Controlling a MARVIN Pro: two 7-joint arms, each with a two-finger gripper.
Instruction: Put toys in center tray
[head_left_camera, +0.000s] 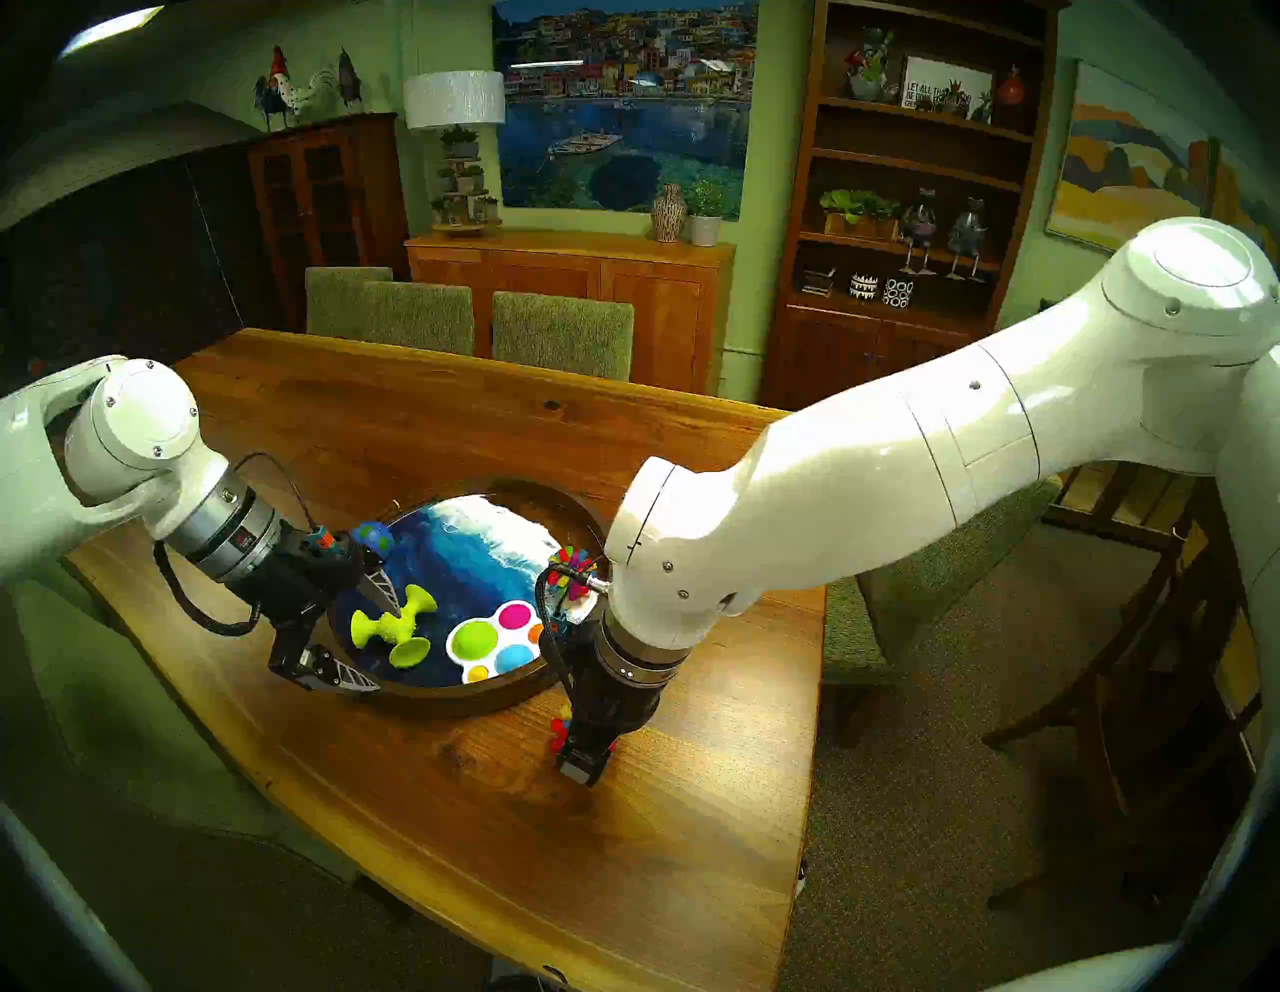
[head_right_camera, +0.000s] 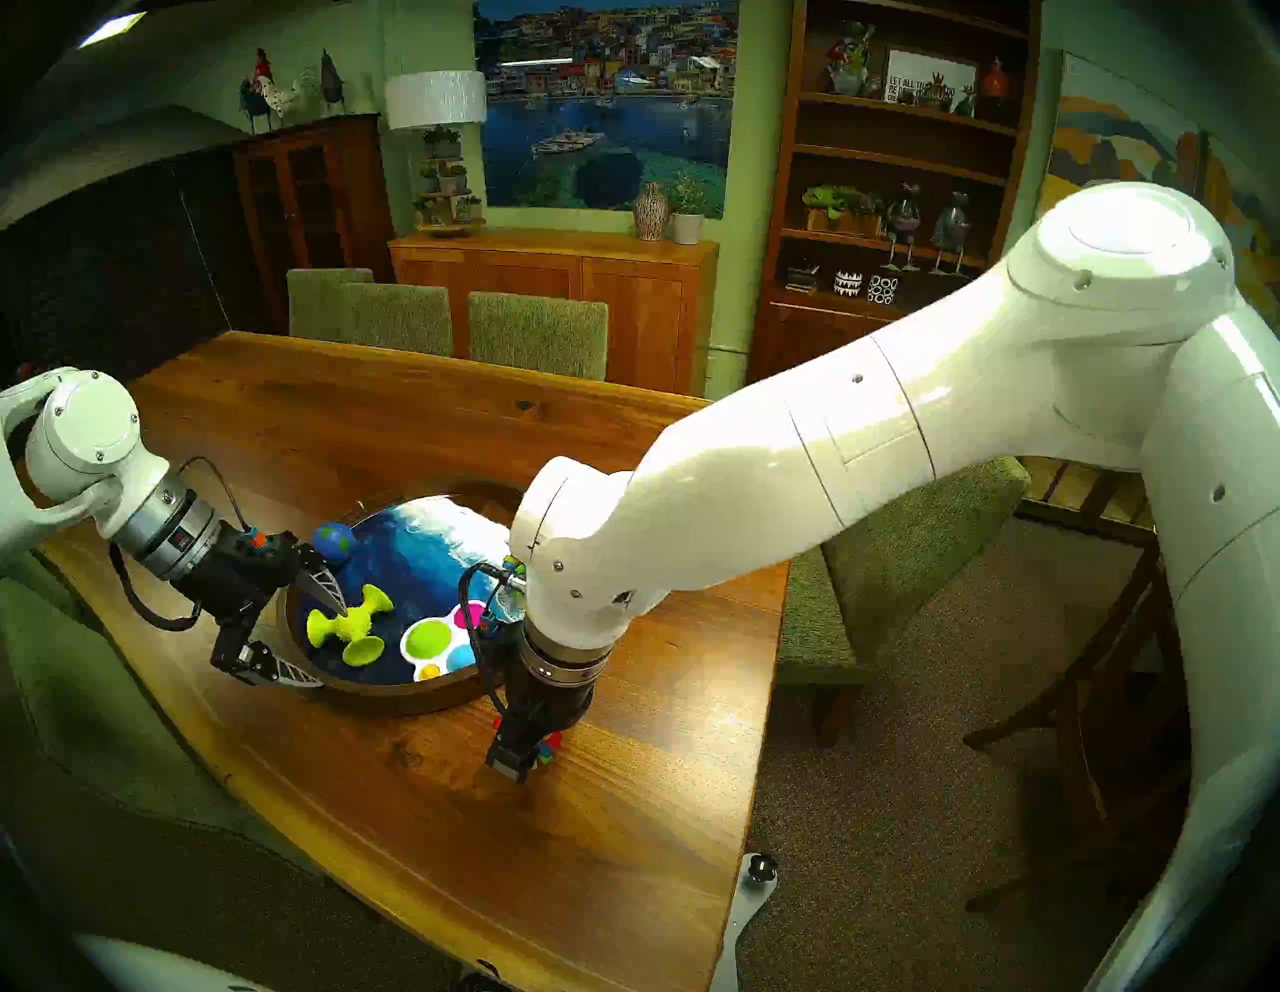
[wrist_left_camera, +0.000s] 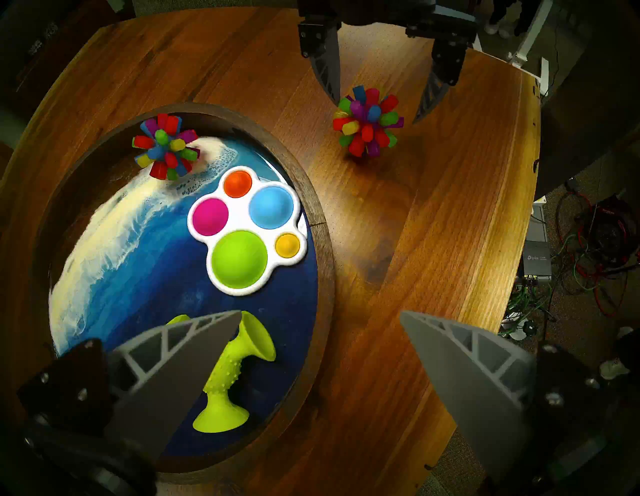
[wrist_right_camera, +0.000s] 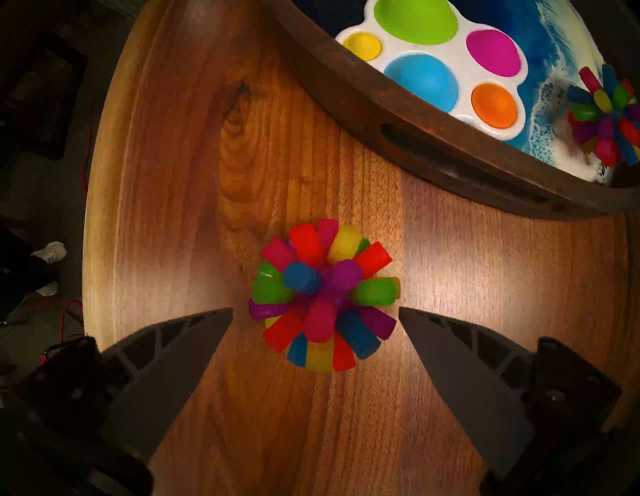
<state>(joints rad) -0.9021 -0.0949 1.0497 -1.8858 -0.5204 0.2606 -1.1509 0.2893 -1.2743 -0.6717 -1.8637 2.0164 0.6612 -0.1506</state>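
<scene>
The round dark-wood tray (head_left_camera: 443, 700) with a blue-and-white wave floor holds a globe ball (head_left_camera: 372, 537), a lime-green suction-cup piece (head_left_camera: 391, 623), a white bubble board (head_left_camera: 495, 641) and one spiky ball (wrist_left_camera: 164, 147). A second spiky ball (wrist_right_camera: 323, 294) lies on the table just outside the tray rim (wrist_right_camera: 381, 114). My right gripper (wrist_right_camera: 316, 310) points down over it, open, with a finger on each side and not touching it. My left gripper (wrist_left_camera: 320, 313) hovers open and empty above the tray's near-left rim, one finger over the lime piece.
The wooden table (head_left_camera: 485, 831) stretches toward me, its front edge well nearer to me than the right gripper. Green chairs (head_left_camera: 561, 332) stand at the far side and another (head_left_camera: 935, 575) at the right side. My right forearm (head_left_camera: 831, 471) reaches over the table to the right of the tray.
</scene>
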